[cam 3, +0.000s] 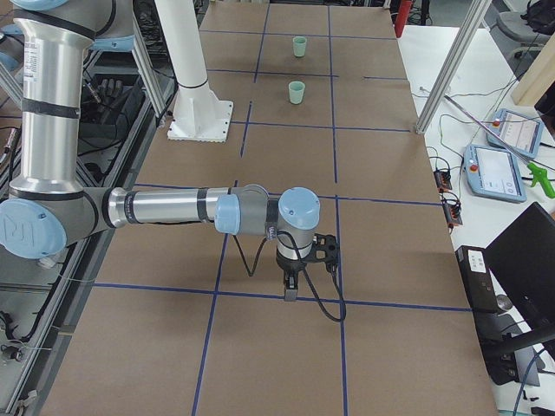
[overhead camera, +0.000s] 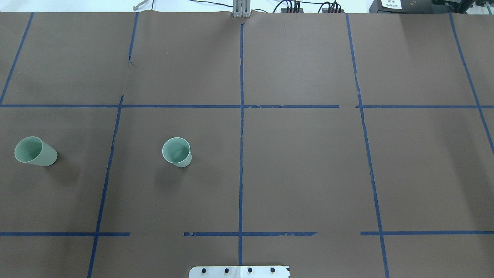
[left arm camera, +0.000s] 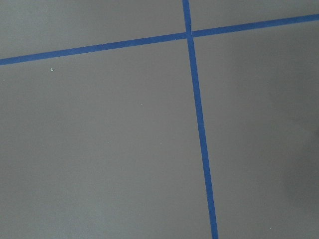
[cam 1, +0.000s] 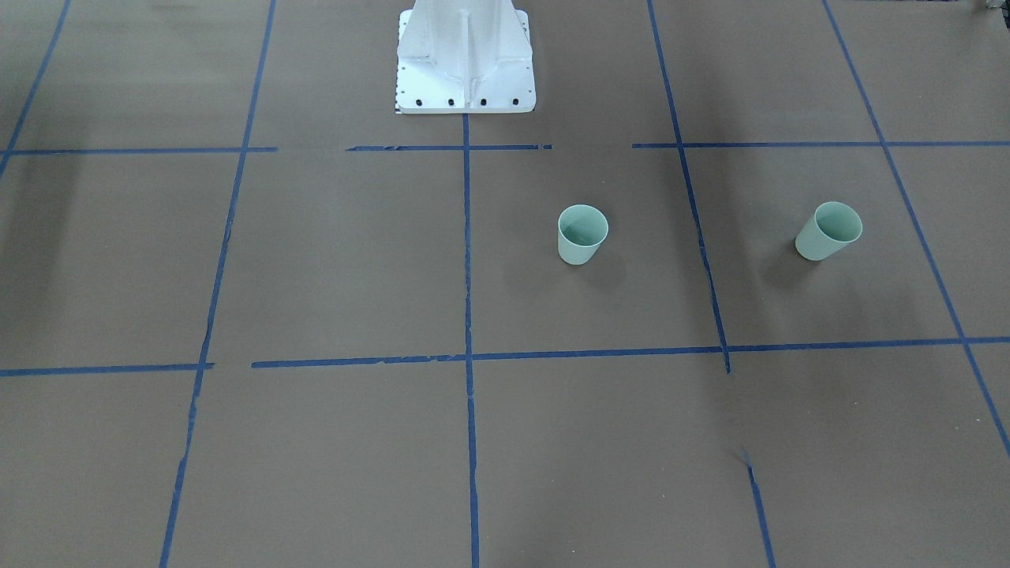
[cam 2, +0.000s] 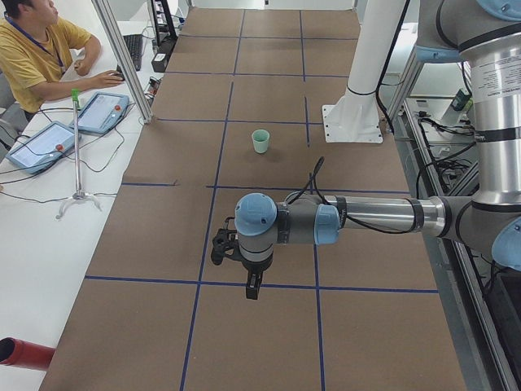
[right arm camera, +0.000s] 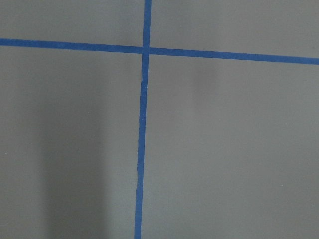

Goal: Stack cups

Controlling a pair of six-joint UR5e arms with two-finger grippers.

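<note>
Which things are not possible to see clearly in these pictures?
- Left gripper: seen only in exterior left view, small; open or shut unclear.
- Right gripper: only in exterior right view; same doubt.
- Outer cup: absent from exterior left view, probably behind the left arm.
- Wrist views show only taped table.

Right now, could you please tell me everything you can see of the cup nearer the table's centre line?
The cup is a small, pale mint-green tumbler, smooth and plastic-looking, tapering toward its base, without handle or markings. It stands upright, mouth up, and looks empty. It rests on the brown table cover in the robot's left half, near the blue centre tape line but not on it. Only the cover touches it; the other cup stands well apart, farther left.
</note>
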